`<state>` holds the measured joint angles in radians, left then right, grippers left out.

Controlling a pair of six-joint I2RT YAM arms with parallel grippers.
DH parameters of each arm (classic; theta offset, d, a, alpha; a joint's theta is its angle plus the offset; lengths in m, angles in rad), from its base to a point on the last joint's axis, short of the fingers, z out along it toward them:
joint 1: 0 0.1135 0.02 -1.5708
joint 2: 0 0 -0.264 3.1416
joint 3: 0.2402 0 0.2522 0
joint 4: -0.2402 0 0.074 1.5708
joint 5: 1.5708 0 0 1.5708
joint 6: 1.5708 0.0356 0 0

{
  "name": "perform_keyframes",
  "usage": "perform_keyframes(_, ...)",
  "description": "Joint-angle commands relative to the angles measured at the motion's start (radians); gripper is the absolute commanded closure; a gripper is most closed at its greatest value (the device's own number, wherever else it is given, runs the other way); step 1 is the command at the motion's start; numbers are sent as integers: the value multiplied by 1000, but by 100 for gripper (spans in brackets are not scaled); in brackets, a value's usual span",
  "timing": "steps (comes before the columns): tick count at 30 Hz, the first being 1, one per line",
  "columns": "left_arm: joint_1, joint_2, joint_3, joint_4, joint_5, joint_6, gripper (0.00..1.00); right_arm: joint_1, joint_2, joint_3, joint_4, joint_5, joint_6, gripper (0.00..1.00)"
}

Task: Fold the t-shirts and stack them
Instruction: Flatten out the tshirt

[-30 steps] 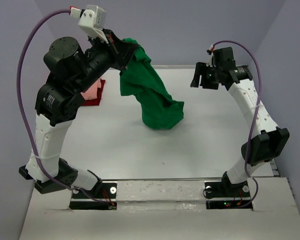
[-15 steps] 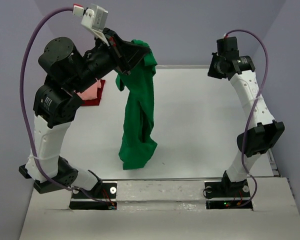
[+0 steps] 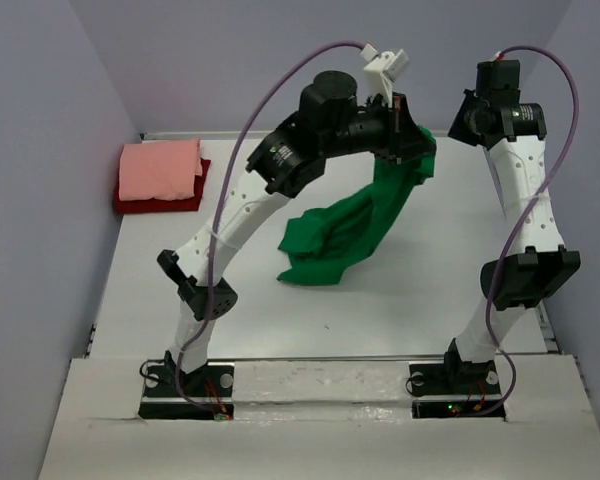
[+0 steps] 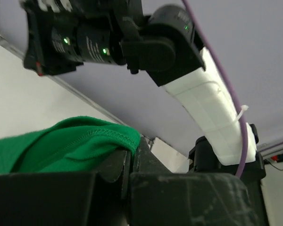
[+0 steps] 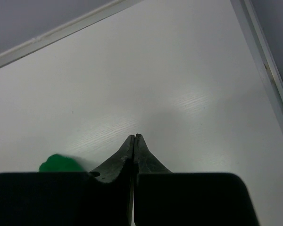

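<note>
A green t-shirt (image 3: 355,225) hangs from my left gripper (image 3: 412,140), which is shut on its hemmed edge (image 4: 85,141) high over the back right of the table. The shirt's lower part trails down to the table's middle. My right gripper (image 5: 134,137) is shut with nothing between its fingers, raised above the far right corner (image 3: 480,110). A small bit of the green shirt (image 5: 56,165) shows at its left. A folded pink t-shirt (image 3: 160,170) lies on a folded red one (image 3: 155,203) at the back left.
Purple walls close in the white table (image 3: 230,300) on three sides, with a rail along its right edge (image 5: 264,61). My right arm's forearm (image 4: 212,108) passes close by the left wrist.
My left arm has swung from the back left across to the back right, carrying the green shirt with it. My right gripper has shut and risen toward the far right corner.
</note>
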<state>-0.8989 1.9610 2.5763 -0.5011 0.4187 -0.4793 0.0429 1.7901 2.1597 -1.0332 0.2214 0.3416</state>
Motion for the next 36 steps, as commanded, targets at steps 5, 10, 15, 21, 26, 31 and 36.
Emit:
perform_keyframes(5, -87, -157, 25, 101, 28, -22, 100, -15, -72, -115, 44, -62, -12, 100)
perform_keyframes(10, -120, -282, 24, -46, -199, 97, 100, -15, -66, -124, 45, -90, 0, 100)
perform_keyframes(15, -109, -405, -22, -140, -455, 151, 100, -15, -61, -83, 30, -106, 0, 100)
perform_keyframes(21, -49, -548, -200, -195, -636, 108, 100, -15, -67, -24, 5, -126, -4, 100)
perform_keyframes(26, -34, -492, -122, -258, -649, 117, 100, -15, -66, -14, -1, -137, -9, 100)
perform_keyframes(31, 35, -429, -51, -293, -644, 120, 100, -15, -61, -15, 1, -152, -10, 100)
perform_keyframes(36, 103, -396, -28, -283, -576, 146, 100, -15, -63, -26, 8, -128, -23, 100)
